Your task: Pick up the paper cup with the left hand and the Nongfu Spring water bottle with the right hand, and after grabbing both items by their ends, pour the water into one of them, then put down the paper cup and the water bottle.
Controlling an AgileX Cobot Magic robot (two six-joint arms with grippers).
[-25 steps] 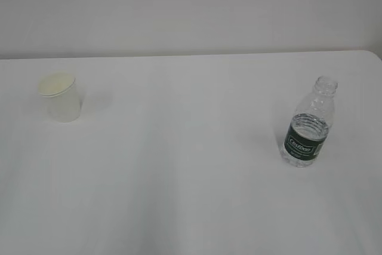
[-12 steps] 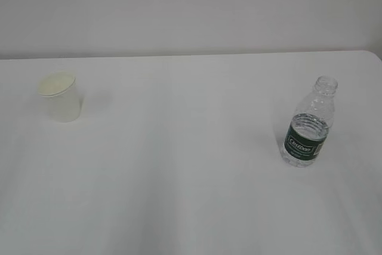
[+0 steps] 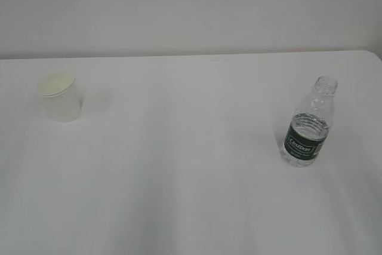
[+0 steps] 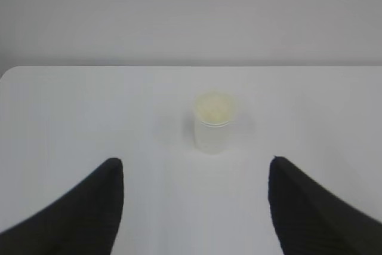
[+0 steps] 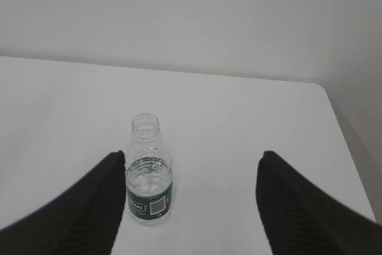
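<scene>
The paper cup (image 3: 59, 97) stands upright at the table's left, a small cream-white cup with a rolled rim. In the left wrist view the paper cup (image 4: 213, 122) sits ahead of my left gripper (image 4: 196, 171), which is open and empty. The water bottle (image 3: 308, 125) stands upright at the right, clear, capless, with a dark green label and water in its lower half. In the right wrist view the bottle (image 5: 148, 171) stands close beside the left finger of my open, empty right gripper (image 5: 191, 162). Neither arm shows in the exterior view.
The white table (image 3: 179, 165) spreads bare between cup and bottle. Its far edge meets a plain wall. The table's right corner (image 5: 319, 88) and right edge lie close beyond the bottle. The left corner (image 4: 12, 74) lies left of the cup.
</scene>
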